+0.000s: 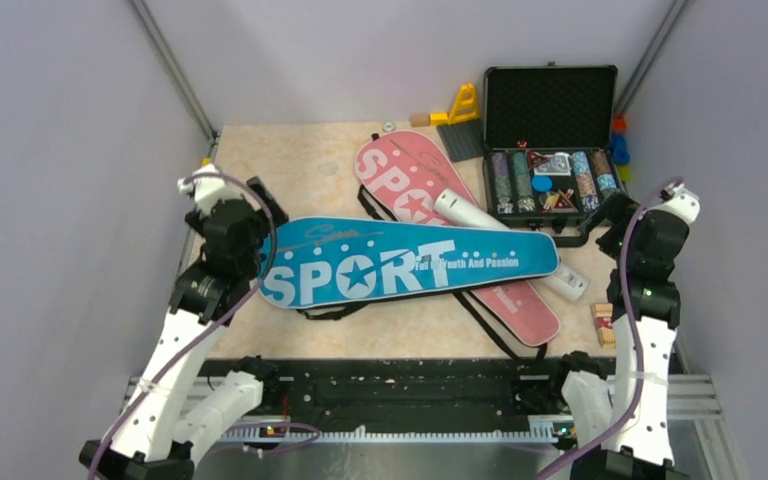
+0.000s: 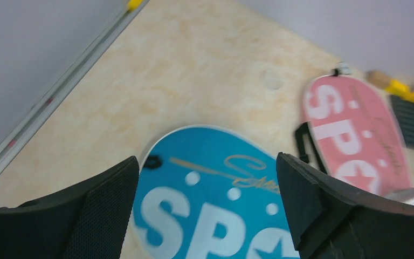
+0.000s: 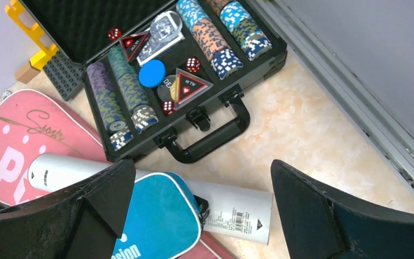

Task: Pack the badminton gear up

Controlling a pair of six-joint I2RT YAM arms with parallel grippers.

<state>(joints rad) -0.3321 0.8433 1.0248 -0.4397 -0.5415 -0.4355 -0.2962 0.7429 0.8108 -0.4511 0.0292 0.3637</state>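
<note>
The blue "SPORT" cover (image 1: 400, 260) lies across the table's middle, over the pink "SPORT" cover (image 1: 410, 180) and the white tube (image 1: 475, 218). My left gripper (image 1: 265, 215) is open and empty above the blue cover's rounded end (image 2: 215, 205). The pink cover (image 2: 350, 135) lies further right in the left wrist view. My right gripper (image 1: 615, 225) is open and empty above the tube's labelled end (image 3: 232, 208) and the blue cover's narrow end (image 3: 159, 221). The pink cover (image 3: 16, 145) shows at the left of the right wrist view. No rackets or shuttlecocks show.
An open black case of poker chips (image 1: 550, 160) stands at the back right, its handle (image 3: 207, 141) near the tube. A yellow toy (image 1: 460, 105) and grey block (image 1: 462, 140) sit behind. Small blocks (image 1: 602, 322) lie by the right arm. Walls close in on both sides.
</note>
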